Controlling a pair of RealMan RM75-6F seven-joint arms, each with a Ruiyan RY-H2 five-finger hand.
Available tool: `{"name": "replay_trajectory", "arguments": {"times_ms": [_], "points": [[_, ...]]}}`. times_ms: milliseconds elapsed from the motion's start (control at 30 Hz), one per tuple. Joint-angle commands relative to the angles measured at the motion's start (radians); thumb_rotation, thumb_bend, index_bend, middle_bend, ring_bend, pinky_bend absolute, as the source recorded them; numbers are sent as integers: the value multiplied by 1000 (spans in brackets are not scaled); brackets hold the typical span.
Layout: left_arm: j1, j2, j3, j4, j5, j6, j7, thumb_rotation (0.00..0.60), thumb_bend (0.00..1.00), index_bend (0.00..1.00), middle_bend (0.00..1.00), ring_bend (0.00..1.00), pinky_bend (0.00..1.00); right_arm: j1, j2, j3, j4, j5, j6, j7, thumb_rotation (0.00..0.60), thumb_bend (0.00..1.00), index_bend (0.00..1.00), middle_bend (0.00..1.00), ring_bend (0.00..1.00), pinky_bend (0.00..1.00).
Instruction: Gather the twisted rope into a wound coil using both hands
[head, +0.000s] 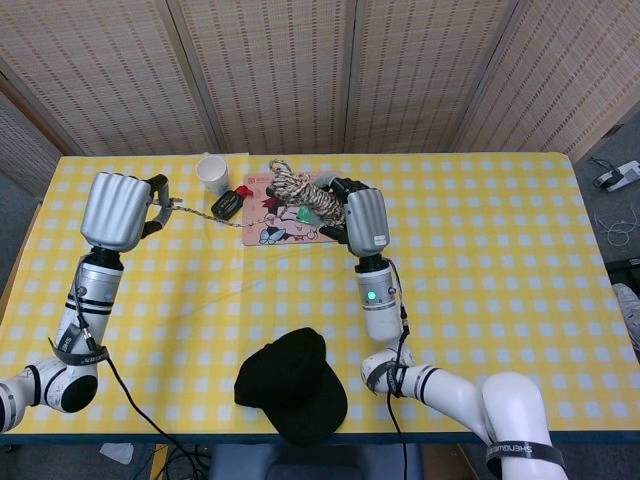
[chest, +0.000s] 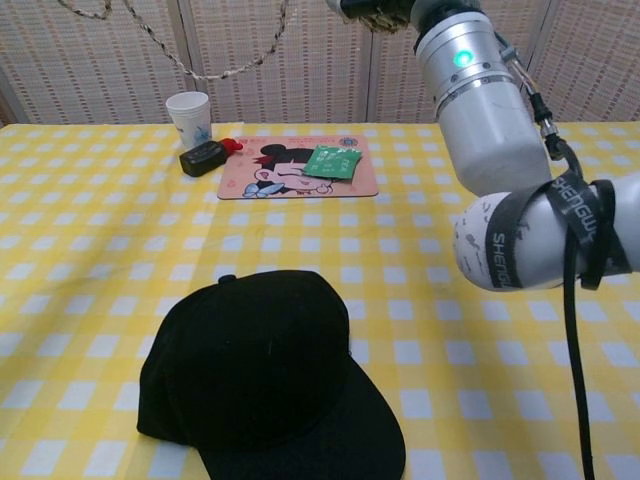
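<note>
Holding both arms high above the yellow checked table (head: 500, 260), I have the twisted rope (head: 305, 195) strung between my hands. My right hand (head: 362, 218) grips the wound bundle of it, loops bunched against the fingers over the cartoon mouse pad (chest: 300, 170). From that bundle a single strand (chest: 215, 72) sags through the air toward my left hand (head: 122, 210). That hand shows me mostly its back; the rope's end seems pinched at its fingertips near the thumb side, though the grip itself is hidden from the head camera and lies outside the chest camera's frame. In the chest view only the strand and my right forearm with its green light appear, the hand cut off at the top edge.

Below the rope, on the table, a white paper cup (chest: 189, 116) stands upright near the far edge. Just beside it lies a small black device (chest: 205, 157) with a red piece (chest: 232, 146) touching its end. A green packet (chest: 333, 162) rests on the mouse pad. A black cap (chest: 265, 375) sits near the front edge, well apart from everything else.
</note>
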Motion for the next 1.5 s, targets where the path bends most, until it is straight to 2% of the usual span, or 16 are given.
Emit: {"name": "replay_trajectory", "arguments": {"times_ms": [33,233,567,833,1233,1500], "points": [[9,2,-23,-13,75,25,-44,600,349,815,1000,1000,1000,12,5,-6,-17,9,-27,-34,600,451,918,693,573,611],[10,4,-49,-39,156,33,-70,600,349,815,1000,1000,1000,42,7,1,-34,26,-70,-95,600,450,918,693,573,611],[-17,-6,-107,-112,174,-16,-83,600,349,815,1000,1000,1000,82,5,-26,-42,26,-140,-171,600,438,918,693,572,611],[-59,-32,-162,-165,110,-81,-70,600,349,814,1000,1000,1000,102,-8,-37,-30,6,-146,-159,600,413,918,693,573,611],[-102,-67,-232,-213,-3,-125,-61,600,349,814,1000,1000,1000,136,-46,-37,23,7,-178,-120,600,401,918,693,573,611],[-123,-86,-271,-186,-100,-141,-60,600,349,814,1000,1000,1000,136,-32,-81,26,-32,-213,-55,600,388,918,693,572,611]]}}
